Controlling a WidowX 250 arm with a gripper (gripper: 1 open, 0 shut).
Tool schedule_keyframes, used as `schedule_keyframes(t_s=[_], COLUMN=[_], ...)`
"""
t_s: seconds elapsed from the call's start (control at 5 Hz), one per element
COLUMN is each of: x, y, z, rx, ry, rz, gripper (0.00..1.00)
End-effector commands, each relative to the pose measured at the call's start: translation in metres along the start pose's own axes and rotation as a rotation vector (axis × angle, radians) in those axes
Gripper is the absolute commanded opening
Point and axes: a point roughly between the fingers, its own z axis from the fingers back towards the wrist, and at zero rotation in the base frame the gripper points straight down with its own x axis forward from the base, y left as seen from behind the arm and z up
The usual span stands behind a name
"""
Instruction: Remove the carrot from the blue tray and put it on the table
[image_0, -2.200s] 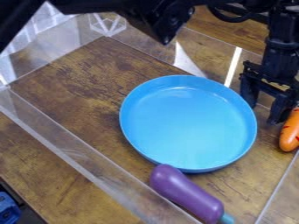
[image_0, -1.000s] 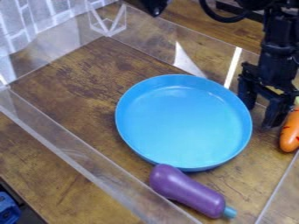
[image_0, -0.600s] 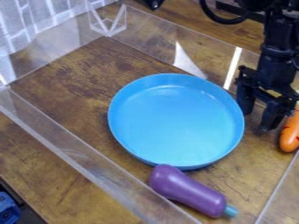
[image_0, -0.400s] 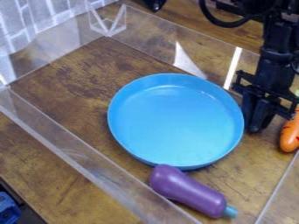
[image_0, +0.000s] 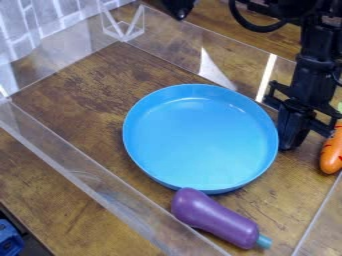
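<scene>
Pincer (image_0: 302, 137) pts down, jaws open w/ nothing between them, tips at the right rim of the blue tray (image_0: 201, 137). Carrot (image_0: 330, 151) lies just right of pincer, apart from it, outside the tray on the worktop (image_0: 94, 85). Purple eggplant toy (image_0: 214, 218) sits at the tray's near edge. Clear acrylic wall (image_0: 60, 165) left of tray.

This looks like a robotics lab test cell. A scuffed wood-grain counter (image_0: 94, 95) is fenced by clear acrylic walls (image_0: 80, 175), and a black robot arm (image_0: 315, 70) reaches in at the right of the frame. The few props are plastic toys: a blue tray (image_0: 201, 137), a purple eggplant (image_0: 214, 219), a carrot (image_0: 330, 151).
</scene>
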Motion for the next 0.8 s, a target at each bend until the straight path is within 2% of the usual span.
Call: schedule_keyframes(t_s=[0.0,0.4,0.6], x=[0.002,-0.01,-0.016], y=[-0.012,-0.022,-0.012], z=[-0.001,0.008,0.009], rx=[0.001,0.013,0.011], ry=[0.006,0.026,0.026], rz=[-0.074,-0.247,-0.285], gripper=[0.0,0.0,0.0])
